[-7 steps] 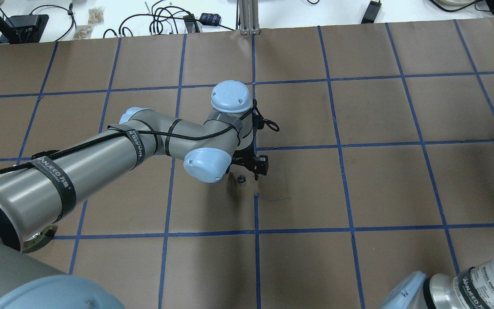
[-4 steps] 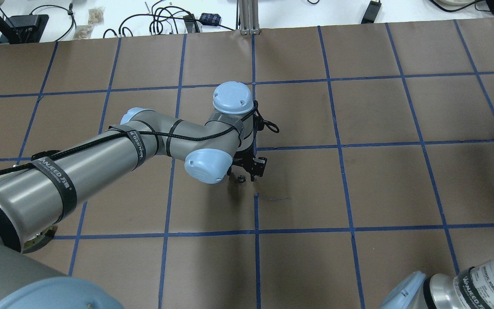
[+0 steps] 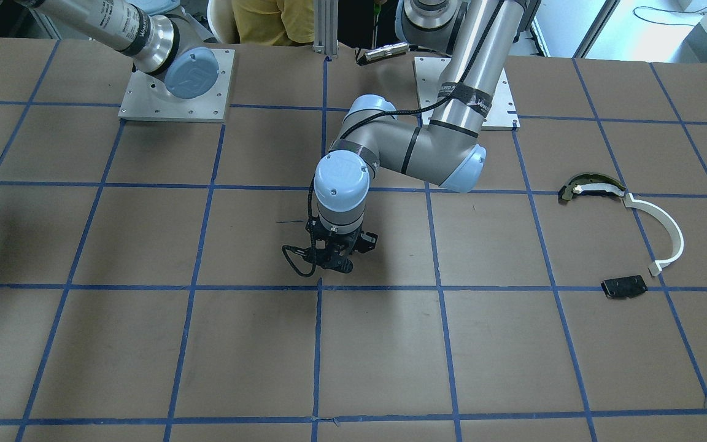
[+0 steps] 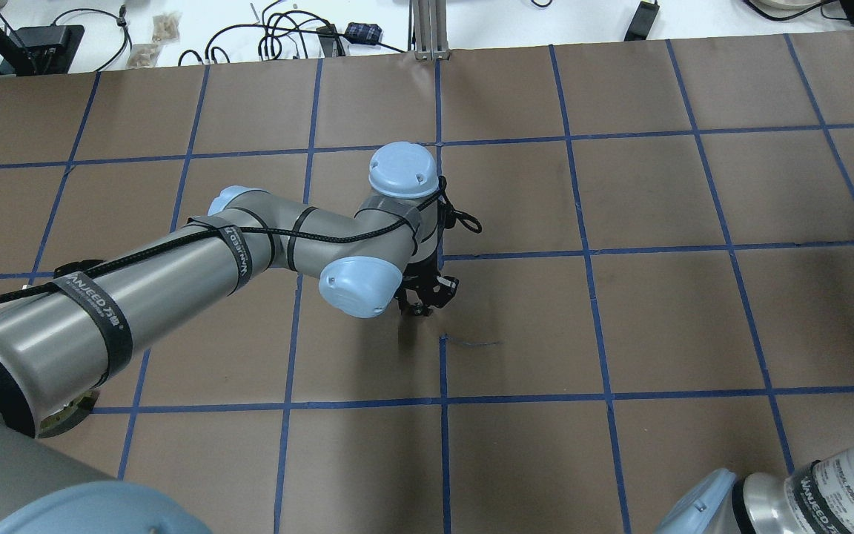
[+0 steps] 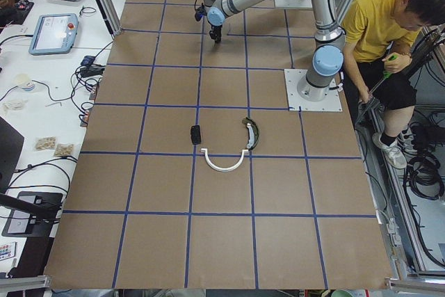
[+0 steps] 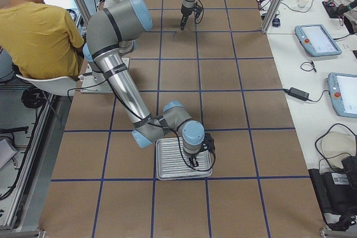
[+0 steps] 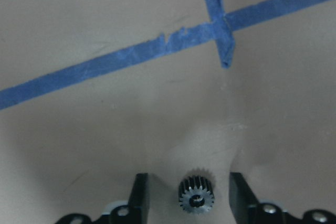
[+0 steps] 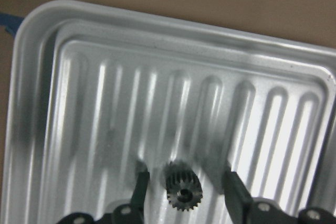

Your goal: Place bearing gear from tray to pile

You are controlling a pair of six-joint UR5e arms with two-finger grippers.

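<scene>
The right wrist view shows a small dark bearing gear (image 8: 182, 191) lying on the ribbed metal tray (image 8: 31, 77). My right gripper (image 8: 184, 195) is open, with a finger on each side of the gear and a gap to both. The left wrist view shows a second small gear (image 7: 195, 195) on the brown table. It lies between the open fingers of my left gripper (image 7: 189, 198), which is at mid-table (image 4: 418, 308). The pile is far from both grippers: a white arc (image 3: 666, 230), an olive-edged curved piece (image 3: 587, 186) and a black plate (image 3: 623, 286).
The tray (image 6: 167, 165) lies near the table's end on my right side. A person in yellow (image 6: 33, 32) sits behind the robot bases. Cables and tablets (image 5: 52, 33) lie on the white bench beyond the far edge.
My left gripper's fingers have drawn closer together around the small gear at mid-table, which now hides under the gripper in the overhead view. The arm has barely shifted.
</scene>
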